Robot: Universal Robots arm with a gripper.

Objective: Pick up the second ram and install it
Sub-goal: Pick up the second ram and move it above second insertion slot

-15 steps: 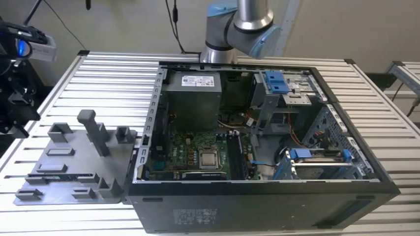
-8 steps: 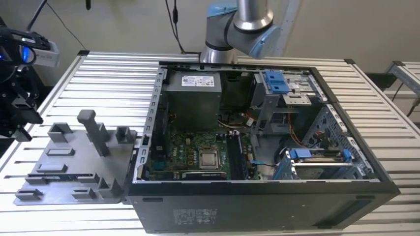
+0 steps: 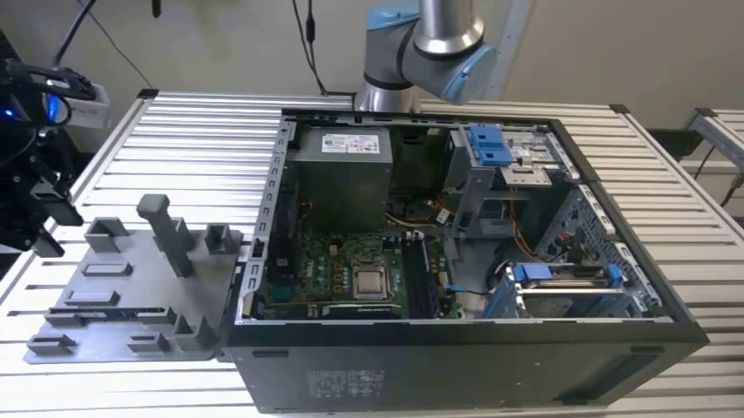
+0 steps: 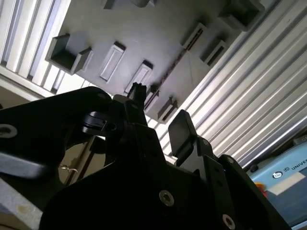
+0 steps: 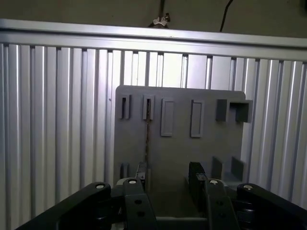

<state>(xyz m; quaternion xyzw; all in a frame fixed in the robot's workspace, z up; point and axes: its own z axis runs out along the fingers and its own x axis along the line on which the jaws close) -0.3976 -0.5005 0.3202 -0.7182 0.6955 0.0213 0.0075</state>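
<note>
1. Grey holder plate (image 5: 177, 148) lies on the slatted metal table (image 5: 57, 120), just beside the open computer case (image 3: 489, 357).
2. I see the second ram (image 5: 147, 129) standing on edge in the plate's slots, a thin dark strip.
3. My gripper (image 5: 169, 173) hovers over the plate, jaws part open, gripping nothing; one finger (image 5: 141, 175) sits near the ram's end.
</note>
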